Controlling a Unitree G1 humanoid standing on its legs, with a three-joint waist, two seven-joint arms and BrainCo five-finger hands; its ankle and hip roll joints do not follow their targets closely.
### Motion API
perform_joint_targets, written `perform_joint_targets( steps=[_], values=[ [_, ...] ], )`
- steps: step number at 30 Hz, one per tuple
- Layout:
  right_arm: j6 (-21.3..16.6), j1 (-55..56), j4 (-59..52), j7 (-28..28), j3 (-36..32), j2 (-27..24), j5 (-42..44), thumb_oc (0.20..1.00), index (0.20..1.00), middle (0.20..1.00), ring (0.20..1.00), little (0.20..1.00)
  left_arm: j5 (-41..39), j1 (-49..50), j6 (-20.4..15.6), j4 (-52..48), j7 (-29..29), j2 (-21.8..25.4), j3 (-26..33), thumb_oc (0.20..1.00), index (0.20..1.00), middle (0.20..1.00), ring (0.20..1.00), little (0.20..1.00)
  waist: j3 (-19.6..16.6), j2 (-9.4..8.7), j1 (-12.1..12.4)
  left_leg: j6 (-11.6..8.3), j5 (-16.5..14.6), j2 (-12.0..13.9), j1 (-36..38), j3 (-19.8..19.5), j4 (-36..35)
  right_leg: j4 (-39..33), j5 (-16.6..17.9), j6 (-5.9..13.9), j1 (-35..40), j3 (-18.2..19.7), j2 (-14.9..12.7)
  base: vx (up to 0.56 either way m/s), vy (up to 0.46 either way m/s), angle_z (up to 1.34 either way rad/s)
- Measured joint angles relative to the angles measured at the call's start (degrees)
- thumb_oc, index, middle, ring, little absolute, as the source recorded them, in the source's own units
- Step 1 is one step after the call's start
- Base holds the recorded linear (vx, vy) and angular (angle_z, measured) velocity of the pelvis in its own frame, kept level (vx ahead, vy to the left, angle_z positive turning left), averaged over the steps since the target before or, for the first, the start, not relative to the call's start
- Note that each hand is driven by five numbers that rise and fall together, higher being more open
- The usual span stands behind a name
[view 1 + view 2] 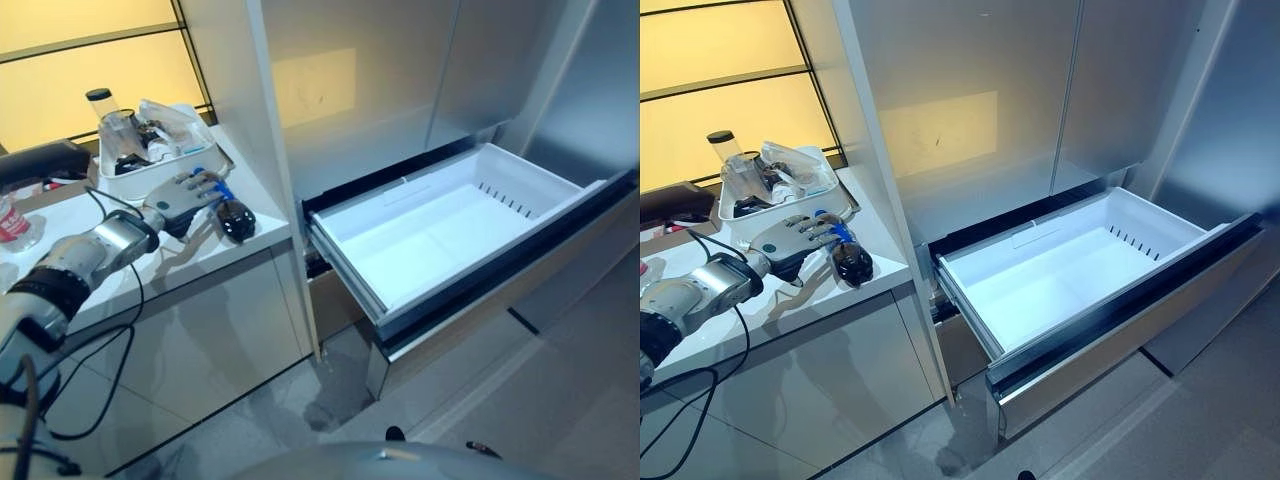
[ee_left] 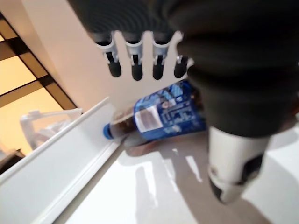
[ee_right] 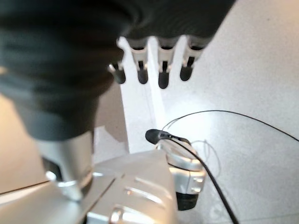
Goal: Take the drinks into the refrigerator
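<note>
Lying flat on counter (image 1: pixel 215 262), cola bottle (image 1: pixel 232 214), cap toward tub (image 1: pixel 150 178), left robot hand (image 1: pixel 185 196) above

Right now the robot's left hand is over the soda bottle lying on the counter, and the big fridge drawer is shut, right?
Not quite. The fridge drawer is pulled wide open, and its white bin has nothing in it, as the right eye view shows. The rest holds: the left hand is over the soda bottle, which lies on its side on the white counter.
</note>
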Motion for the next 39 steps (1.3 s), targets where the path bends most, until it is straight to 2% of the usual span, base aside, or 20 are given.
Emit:
perform_joint_targets(
  steps=[8, 12, 22, 27, 28, 29, 30, 36, 39],
  values=[
    [-0.04, 0.16, 0.02, 0.0, -0.04, 0.15, 0.03, 1.0, 1.0, 1.0, 1.0, 1.0, -0.06, -0.36, -0.47, 1.08, 0.01, -0.47, -0.34, 1.0, 1.0, 1.0, 1.0, 1.0, -0.12, 0.04, -1.67, 0.11, -0.08, -0.61, -1.06, 1.57, -0.03, 0.01, 0.72, 0.11, -2.15, 1.84, -0.12, -0.02, 0.04, -0.12],
    [-0.05, 0.48, 0.53, 0.01, -0.15, 0.12, 0.07, 1.0, 1.0, 1.0, 1.0, 1.0, -0.09, -1.69, -0.55, 1.92, 0.02, -1.57, -0.65, 1.0, 1.0, 1.0, 1.0, 1.0, 0.17, -0.1, -1.71, 0.15, -0.06, -0.87, -2.23, 2.5, -0.01, 0.02, 1.27, 0.13, -3.97, 2.94, -0.05, -0.02, 0.04, -0.13],
    [-0.04, -1.65, 2.92, -0.86, -0.24, 0.36, 0.57, 1.0, 1.0, 1.0, 1.0, 1.0, -1.69, -8.49, -0.77, 2.09, 0.62, -1.67, -3.49, 1.0, 1.0, 1.0, 1.0, 1.0, 3.54, 0.11, -1.74, 0.52, 0.0, -1.75, -4.29, 3.13, -0.04, 0.03, 2.13, 0.4, -6.52, 4.07, -0.58, -0.04, 0.061, -0.04],
    [-0.09, -5.07, 2.78, -2.01, -0.26, 0.26, 1.26, 1.0, 1.0, 1.0, 1.0, 1.0, -2.82, -15.26, -0.63, 2.87, 1.02, -1.73, -6.79, 1.0, 1.0, 1.0, 1.0, 1.0, 5.9, -0.1, -1.43, 1.1, 0.19, -2.37, -6.2, 3.5, 0.02, 0.04, 2.92, 0.49, -8.88, 4.68, -1.01, -0.07, 0.051, -0.03],
    [-0.2, -5.58, 2.71, -2.31, -0.27, 0.08, 1.28, 1.0, 1.0, 1.0, 1.0, 1.0, -2.84, -16.05, -0.64, 3.21, 0.7, -1.65, -6.86, 0.896, 0.896, 0.896, 0.896, 0.896, 6.66, -0.09, -1.42, 0.93, 0.29, -2.41, -6.39, 3.66, -0.03, 0.04, 2.99, 0.52, -8.96, 4.87, -1.02, -0.06, 0.047, -0.03],
    [-0.32, -5.6, 2.71, -2.43, -0.31, -0.01, 1.36, 1.0, 1.0, 1.0, 1.0, 1.0, -2.86, -16.35, -0.75, 3.21, 0.58, -1.5, -6.92, 0.404, 0.404, 0.404, 0.404, 0.404, 7.05, -0.23, -1.39, 0.98, 0.26, -2.48, -6.51, 3.71, 0.01, 0.04, 3.02, 0.53, -9.03, 4.91, -1.05, -0.05, 0.038, 0.0],
    [-0.39, -5.72, 2.72, -2.53, -0.39, -0.05, 1.82, 1.0, 1.0, 1.0, 1.0, 1.0, -3.04, -16.94, -0.88, 3.42, 0.53, -1.19, -7.01, 0.2, 0.2, 0.2, 0.2, 0.2, 7.06, -0.07, -1.14, 1.34, 0.26, -2.66, -7.12, 3.52, -0.03, 0.04, 3.13, 0.6, -9.59, 4.89, -1.3, -0.03, 0.022, 0.04],
    [-0.55, -5.98, 2.82, -2.58, -2.09, -0.15, 2.99, 1.0, 1.0, 1.0, 1.0, 1.0, -3.49, -20.56, -0.75, 6.17, 0.1, 0.0, -9.05, 0.2, 0.2, 0.2, 0.2, 0.2, 9.32, -1.35, -1.1, 1.42, 0.39, -3.28, -7.36, 3.56, -0.02, 0.0, 2.36, 0.77, -9.94, 4.95, -1.99, -0.01, 0.006, 0.01],
    [-0.55, -6.18, 2.79, -2.6, -2.12, -0.43, 3.3, 1.0, 1.0, 1.0, 1.0, 1.0, -3.38, -21.36, -1.07, 5.5, -0.08, 1.33, -9.13, 0.2, 0.2, 0.2, 0.2, 0.2, 9.86, -0.86, -1.09, 1.61, 0.49, -3.49, -7.21, 3.37, 0.0, 0.0, 2.41, 0.86, -10.11, 4.91, -2.24, 0.0, 0.0, 0.0]
  ],
)
